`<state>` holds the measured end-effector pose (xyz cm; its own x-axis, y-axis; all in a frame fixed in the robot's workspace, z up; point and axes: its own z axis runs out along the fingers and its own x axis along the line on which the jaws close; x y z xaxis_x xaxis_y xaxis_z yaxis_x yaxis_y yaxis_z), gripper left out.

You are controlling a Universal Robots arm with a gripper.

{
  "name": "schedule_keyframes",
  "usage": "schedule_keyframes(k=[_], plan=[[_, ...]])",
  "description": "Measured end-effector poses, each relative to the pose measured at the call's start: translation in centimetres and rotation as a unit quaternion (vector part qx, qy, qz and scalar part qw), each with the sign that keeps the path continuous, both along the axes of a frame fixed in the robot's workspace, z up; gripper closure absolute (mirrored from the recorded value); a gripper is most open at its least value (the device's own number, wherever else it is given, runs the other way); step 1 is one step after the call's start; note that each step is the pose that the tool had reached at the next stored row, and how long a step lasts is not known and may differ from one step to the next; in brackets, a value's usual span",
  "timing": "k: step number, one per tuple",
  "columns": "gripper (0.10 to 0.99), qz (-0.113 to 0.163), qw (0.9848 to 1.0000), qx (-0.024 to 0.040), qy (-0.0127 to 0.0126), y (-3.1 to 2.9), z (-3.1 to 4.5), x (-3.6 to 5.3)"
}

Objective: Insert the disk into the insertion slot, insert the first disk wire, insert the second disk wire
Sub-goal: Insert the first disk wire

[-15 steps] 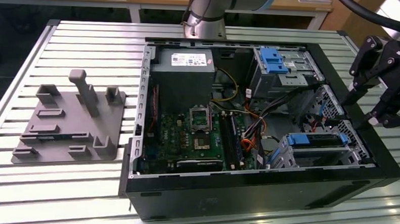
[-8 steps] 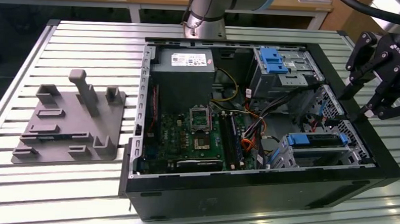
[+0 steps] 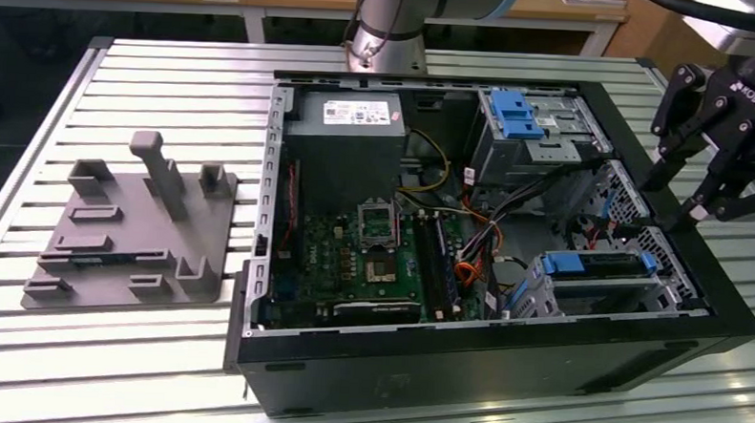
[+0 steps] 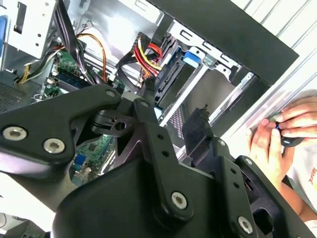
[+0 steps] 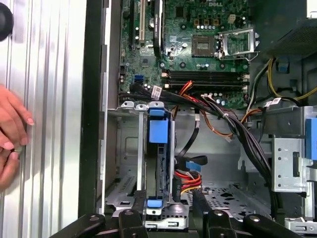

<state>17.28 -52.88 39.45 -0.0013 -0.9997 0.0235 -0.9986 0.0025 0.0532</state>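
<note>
**Disk seated in its bay, jaws apart and empty**

Your gripper (image 3: 675,198) hangs over the computer case (image 3: 473,359) at the exterior view's right, jaws apart with nothing between them. Below it, the disk (image 3: 592,266) sits inside the insertion slot (image 3: 610,296), its blue carrier showing. In the first wrist view the disk (image 5: 158,134) stands on edge in the insertion slot (image 5: 121,191). A red, yellow and black wire bundle (image 5: 187,179) lies just beside it; you cannot tell whether it is plugged in. A person's hand (image 5: 11,134) is over the slatted table (image 5: 49,99) beside the case

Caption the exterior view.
Open tool hovers above the computer case, near the disk sitting in the insertion slot.
</note>
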Motion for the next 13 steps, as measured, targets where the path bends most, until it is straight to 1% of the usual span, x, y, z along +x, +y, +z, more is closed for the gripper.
schedule_keyframes(k=[3, 9, 13], plan=[[0.588, -0.002, 1.0000, -0.0025, 0.0000, 0.43, -0.22, 0.07], [0.588, -0.015, 0.9998, -0.0091, 0.0000, 0.76, -0.67, 0.11], [0.588, -0.021, 0.9997, -0.0113, 0.0001, 1.26, -0.91, 0.16]])
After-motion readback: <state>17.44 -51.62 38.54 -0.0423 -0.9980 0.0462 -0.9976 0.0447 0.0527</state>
